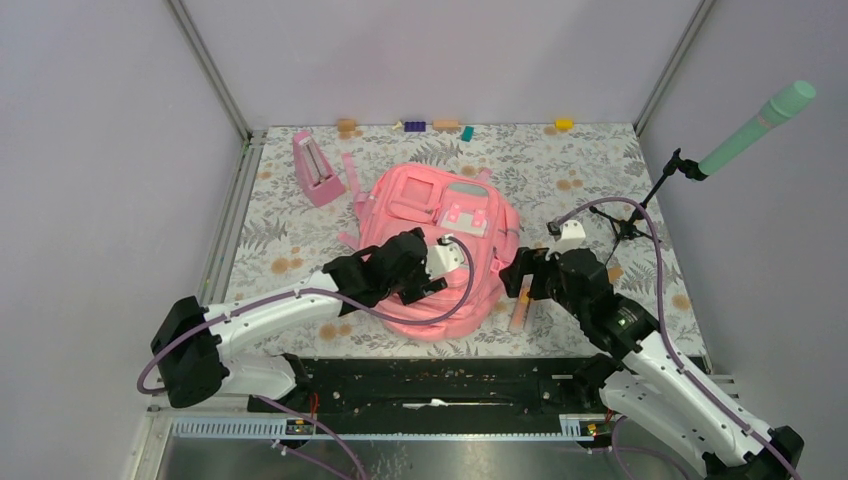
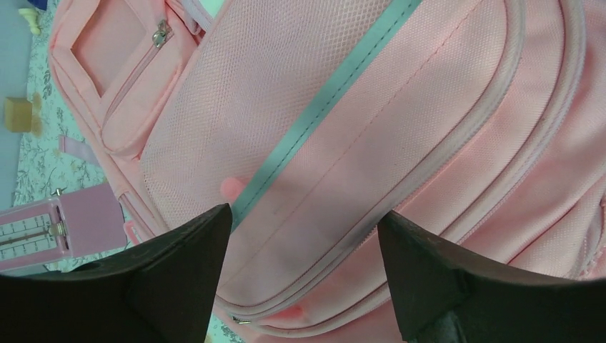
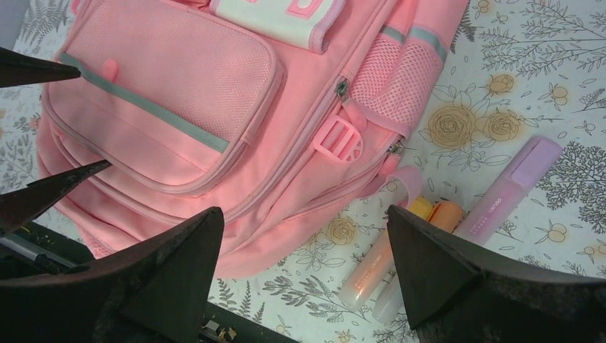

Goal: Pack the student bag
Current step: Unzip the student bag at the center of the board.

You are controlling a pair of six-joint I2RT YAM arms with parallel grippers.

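Note:
The student bag (image 1: pixel 440 215), a big pink backpack with grey-green trim, lies flat in the middle of the flowered table. My left gripper (image 1: pixel 428 282) hovers open just above its lower front pocket. In the left wrist view the bag (image 2: pixel 343 121) fills the picture, and the left gripper (image 2: pixel 304 214) holds nothing. My right gripper (image 1: pixel 522 285) stands open at the bag's right side, above bare cloth between the bag (image 3: pixel 179 107) and three highlighters. An orange highlighter (image 3: pixel 368 268), a pale one (image 3: pixel 391 304) and a purple one (image 3: pixel 511 182) lie side by side. The right gripper (image 3: pixel 304 214) is empty.
A small pink triangular stand (image 1: pixel 316 170) is at the back left. Little coloured blocks (image 1: pixel 446 125) line the far edge. A tripod with a green microphone (image 1: pixel 760 125) stands at the right. A black rail (image 1: pixel 440 385) runs along the near edge.

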